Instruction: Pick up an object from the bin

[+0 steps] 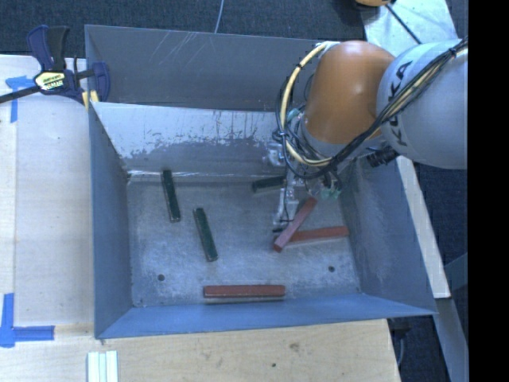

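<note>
One tilted reddish bar (299, 216) at end effector (283, 223), bin (246, 241) centre floor bare

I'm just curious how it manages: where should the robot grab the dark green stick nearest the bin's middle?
Probably at its mid-length, from straight above, pinching across the narrow width. The dark green stick lies flat, slanted, apart from the other green stick, so both long sides look free.
</note>
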Available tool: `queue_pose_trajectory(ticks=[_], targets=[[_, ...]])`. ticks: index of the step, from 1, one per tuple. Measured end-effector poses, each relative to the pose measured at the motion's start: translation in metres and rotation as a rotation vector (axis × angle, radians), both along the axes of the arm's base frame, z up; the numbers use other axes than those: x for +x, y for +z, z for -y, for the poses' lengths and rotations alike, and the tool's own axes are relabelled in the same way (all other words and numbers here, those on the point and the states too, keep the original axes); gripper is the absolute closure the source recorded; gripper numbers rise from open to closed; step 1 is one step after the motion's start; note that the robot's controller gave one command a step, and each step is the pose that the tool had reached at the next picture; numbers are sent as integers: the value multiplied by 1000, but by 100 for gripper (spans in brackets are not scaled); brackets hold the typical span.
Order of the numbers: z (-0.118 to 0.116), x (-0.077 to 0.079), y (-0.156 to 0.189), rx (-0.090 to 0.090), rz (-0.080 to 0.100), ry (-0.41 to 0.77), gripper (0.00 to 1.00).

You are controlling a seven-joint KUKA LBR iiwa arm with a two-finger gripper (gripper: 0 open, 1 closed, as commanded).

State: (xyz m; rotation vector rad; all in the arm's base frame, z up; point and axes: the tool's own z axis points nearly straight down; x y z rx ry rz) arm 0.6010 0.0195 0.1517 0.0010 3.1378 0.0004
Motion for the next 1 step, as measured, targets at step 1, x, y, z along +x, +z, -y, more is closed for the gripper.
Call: queue_pose_trajectory(ticks=[1], targets=[[19,13,-49,0,7,4,0]])
